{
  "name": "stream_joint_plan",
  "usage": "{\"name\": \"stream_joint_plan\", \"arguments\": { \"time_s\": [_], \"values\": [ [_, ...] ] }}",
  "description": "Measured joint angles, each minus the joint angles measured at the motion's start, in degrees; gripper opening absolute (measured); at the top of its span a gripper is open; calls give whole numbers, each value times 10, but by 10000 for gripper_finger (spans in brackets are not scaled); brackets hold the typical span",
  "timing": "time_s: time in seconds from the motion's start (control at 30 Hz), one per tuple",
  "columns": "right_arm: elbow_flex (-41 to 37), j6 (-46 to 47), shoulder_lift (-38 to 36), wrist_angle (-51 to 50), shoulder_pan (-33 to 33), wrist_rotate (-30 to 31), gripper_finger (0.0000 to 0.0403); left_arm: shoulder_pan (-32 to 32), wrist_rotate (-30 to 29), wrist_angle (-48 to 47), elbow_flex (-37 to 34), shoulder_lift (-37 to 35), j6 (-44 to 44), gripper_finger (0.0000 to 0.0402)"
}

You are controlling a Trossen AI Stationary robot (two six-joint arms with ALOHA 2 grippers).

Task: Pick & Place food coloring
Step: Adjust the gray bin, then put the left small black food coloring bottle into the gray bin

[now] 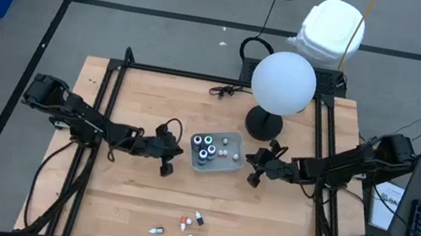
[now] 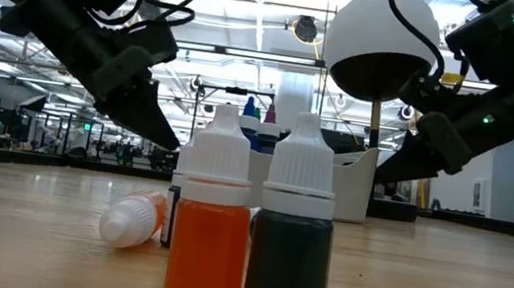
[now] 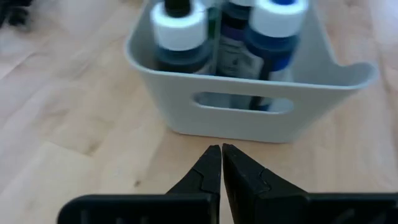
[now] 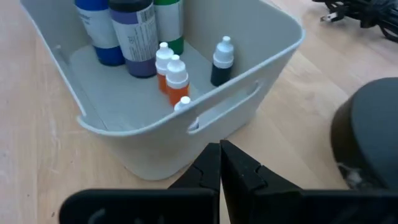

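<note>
Several tiny white-capped dropper bottles (image 1: 192,219) sit near the table's near edge. In the low view an orange one (image 2: 211,228) and a dark one (image 2: 292,243) stand upright, and a reddish one (image 2: 133,219) lies on its side. A pale grey bin (image 1: 224,165) at mid-table holds dark jars with pale tops (image 1: 204,144) and a few more droppers (image 4: 171,71). My left gripper (image 1: 181,153) is shut just left of the bin. My right gripper (image 1: 251,164) is shut just right of it. Both point at the bin's end walls (image 3: 249,118) (image 4: 217,115).
A lamp with a white globe (image 1: 283,81) on a black base (image 1: 263,125) stands just beyond the bin, near the right arm. A black cable (image 1: 223,91) lies at the far edge. Bare wood (image 1: 120,197) lies between the bin and the loose droppers.
</note>
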Motion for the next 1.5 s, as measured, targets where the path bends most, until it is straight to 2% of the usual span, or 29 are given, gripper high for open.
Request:
{"name": "stream_joint_plan", "arguments": {
  "time_s": [0.17,0.3,0.5,0.67,0.87,1.03,1.2,1.33,1.4,1.5],
  "values": [
    [0,2,24,17,-8,-2,0,10,-5,-2,0,0,1,4],
    [0,10,41,34,-9,-3,0,25,-27,1,0,8,12,18],
    [2,2,72,86,-12,-32,0,52,-23,23,-1,23,31,19],
    [21,2,92,85,-6,-49,0,64,6,42,-1,39,33,4],
    [29,-3,91,82,-2,-49,0,67,6,58,0,54,33,25],
    [29,-1,91,59,-2,-62,0,67,5,55,0,57,38,21],
    [29,0,46,-54,-2,-82,0,62,4,35,0,46,70,4],
    [29,-11,-34,-127,-1,-116,0,50,4,-4,-1,22,79,15],
    [29,-61,-83,-145,2,-145,0,43,4,-8,0,8,78,23],
    [29,-155,-151,-151,3,-231,0,31,3,-21,-1,-16,79,26]
  ]
}}
